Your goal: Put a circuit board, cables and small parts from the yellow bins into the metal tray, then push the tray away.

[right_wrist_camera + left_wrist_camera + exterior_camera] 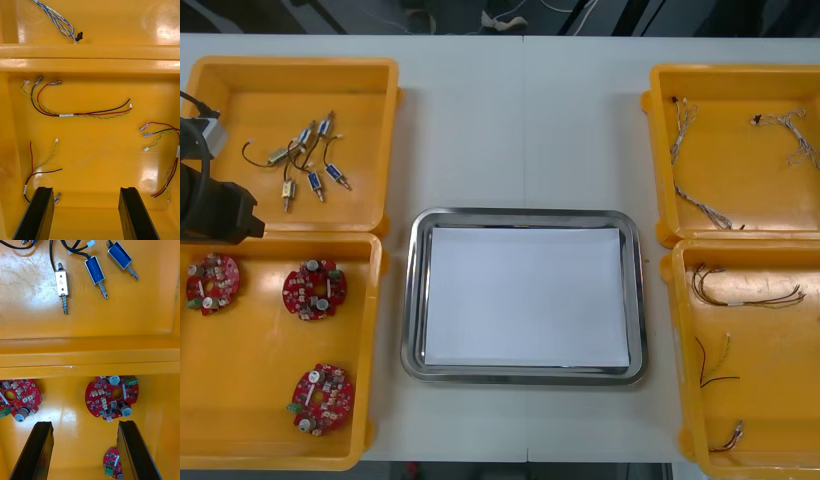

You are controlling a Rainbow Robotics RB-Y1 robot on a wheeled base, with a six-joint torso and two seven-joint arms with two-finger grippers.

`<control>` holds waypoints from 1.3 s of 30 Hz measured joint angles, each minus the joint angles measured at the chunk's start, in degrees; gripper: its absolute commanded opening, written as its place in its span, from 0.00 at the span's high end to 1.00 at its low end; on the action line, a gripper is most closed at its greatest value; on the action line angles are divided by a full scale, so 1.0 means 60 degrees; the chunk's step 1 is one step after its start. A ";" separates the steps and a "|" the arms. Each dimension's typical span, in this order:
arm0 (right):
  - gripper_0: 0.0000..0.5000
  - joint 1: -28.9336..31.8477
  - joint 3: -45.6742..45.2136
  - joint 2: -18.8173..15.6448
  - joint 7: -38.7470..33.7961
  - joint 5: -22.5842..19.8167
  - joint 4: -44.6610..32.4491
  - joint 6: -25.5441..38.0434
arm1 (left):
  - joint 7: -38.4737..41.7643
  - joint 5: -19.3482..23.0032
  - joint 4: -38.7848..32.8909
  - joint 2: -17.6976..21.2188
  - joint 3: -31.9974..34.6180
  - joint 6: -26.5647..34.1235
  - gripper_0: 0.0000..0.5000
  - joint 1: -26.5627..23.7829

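The metal tray [412,300], white inside, lies at the table's middle with nothing in it. Three round red circuit boards [314,290] rest in the near left yellow bin [255,345]. My left arm [215,205] hangs over the wall between the two left bins. In the left wrist view my left gripper [84,423] is open above that bin, one board [111,397] just beyond its fingers. My right gripper [86,188] is open over the near right bin [93,150], above red, yellow and black cables [75,112].
Several small metal parts [305,160] lie in the far left bin [240,95]. Twisted blue and white cables [700,205] sit in the far right bin [740,165]. More cables [745,290] lie in the near right bin [765,380]. Bare table surrounds the tray.
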 measured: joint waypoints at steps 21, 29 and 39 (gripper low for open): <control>0.00 0.0000 0.0000 0.0000 0.0000 0.0000 0.0000 0.0000 | 0.0001 0.0000 0.0000 0.0000 0.0000 0.0000 0.00 0.0000; 0.00 0.0000 0.0000 0.0000 0.0000 0.0000 0.0000 0.0000 | 0.0001 0.0000 0.0000 0.0000 0.0000 0.0000 0.00 0.0000; 0.00 0.0000 0.0000 0.0000 0.0000 0.0000 0.0000 0.0000 | 0.0001 0.0000 0.0000 0.0000 0.0000 0.0000 0.00 0.0000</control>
